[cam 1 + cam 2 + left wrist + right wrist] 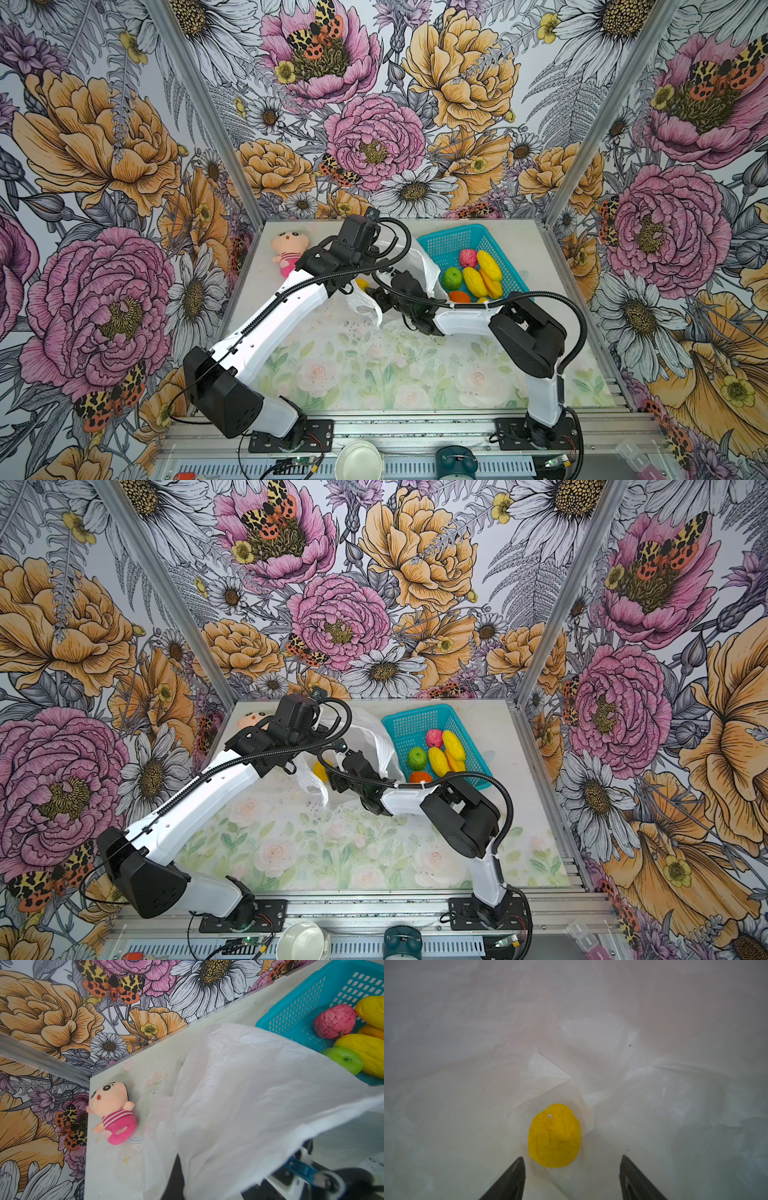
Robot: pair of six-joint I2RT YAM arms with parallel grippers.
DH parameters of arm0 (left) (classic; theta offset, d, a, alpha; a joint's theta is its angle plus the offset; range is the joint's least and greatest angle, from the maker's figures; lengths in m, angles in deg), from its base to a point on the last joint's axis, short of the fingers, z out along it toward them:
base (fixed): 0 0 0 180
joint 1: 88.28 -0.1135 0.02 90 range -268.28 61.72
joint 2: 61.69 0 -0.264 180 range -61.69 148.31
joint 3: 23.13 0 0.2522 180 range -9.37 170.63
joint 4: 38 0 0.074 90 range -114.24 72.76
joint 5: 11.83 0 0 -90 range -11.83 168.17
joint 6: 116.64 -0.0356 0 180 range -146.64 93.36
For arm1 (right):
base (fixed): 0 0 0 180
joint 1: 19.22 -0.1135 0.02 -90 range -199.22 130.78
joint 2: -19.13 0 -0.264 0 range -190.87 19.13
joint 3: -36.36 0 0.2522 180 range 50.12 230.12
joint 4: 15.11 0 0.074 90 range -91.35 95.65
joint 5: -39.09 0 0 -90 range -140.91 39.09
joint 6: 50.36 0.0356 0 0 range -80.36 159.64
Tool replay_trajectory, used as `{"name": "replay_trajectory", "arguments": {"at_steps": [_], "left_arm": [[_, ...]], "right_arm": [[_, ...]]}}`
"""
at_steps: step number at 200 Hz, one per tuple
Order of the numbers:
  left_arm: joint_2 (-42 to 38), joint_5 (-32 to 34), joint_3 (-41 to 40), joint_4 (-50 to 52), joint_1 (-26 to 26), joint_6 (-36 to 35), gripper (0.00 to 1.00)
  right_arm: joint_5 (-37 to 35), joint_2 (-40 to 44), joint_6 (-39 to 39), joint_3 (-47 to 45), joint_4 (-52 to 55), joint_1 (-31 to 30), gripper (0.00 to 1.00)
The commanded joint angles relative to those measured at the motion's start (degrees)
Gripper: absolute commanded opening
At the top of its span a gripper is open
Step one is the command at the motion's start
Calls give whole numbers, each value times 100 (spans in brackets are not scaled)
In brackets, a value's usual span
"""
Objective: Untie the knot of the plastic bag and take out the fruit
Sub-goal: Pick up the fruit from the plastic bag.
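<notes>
The white plastic bag hangs lifted beside the teal basket, with my left gripper shut on its upper edge; the film covers the jaws in the left wrist view. My right gripper is inside the bag, open. One yellow fruit lies on the bag's floor just ahead of the fingertips, untouched. More fruit sits in the basket: a pink-red ball, a green one, yellow oblong ones and an orange one. The knot is out of view.
The teal mesh basket stands at the back right, touching the bag. A pink plush doll lies at the back left corner. A white bowl and a teal device sit beyond the front rail.
</notes>
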Motion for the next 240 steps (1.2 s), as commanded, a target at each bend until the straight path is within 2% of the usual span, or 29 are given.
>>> {"name": "replay_trajectory", "arguments": {"at_steps": [1,36,57,83,97,118,135,156,221,240], "left_arm": [[-69,-56,143,49,82,24,0],[-109,-106,148,45,81,18,0],[-115,-156,150,46,81,27,0],[-96,-194,147,45,81,41,0],[-87,-181,150,49,80,31,0],[-101,-143,137,48,74,17,0],[-98,-141,140,47,75,17,0],[-92,-156,141,46,51,29,0],[-18,39,131,67,11,35,0],[46,125,164,108,9,33,0]], "right_arm": [[116,-466,132,604,539,-30,79],[522,-1304,194,1656,1096,-47,80],[522,-1749,226,2254,1548,-66,80],[438,-1995,333,2548,1805,-74,79],[420,-2024,373,2578,1835,-67,74],[378,-1978,401,2569,1898,-69,58],[285,-1820,406,2418,1905,-56,45],[230,-1474,451,1969,1693,24,36],[390,234,404,187,861,144,19],[407,855,435,-382,561,144,17]]}}
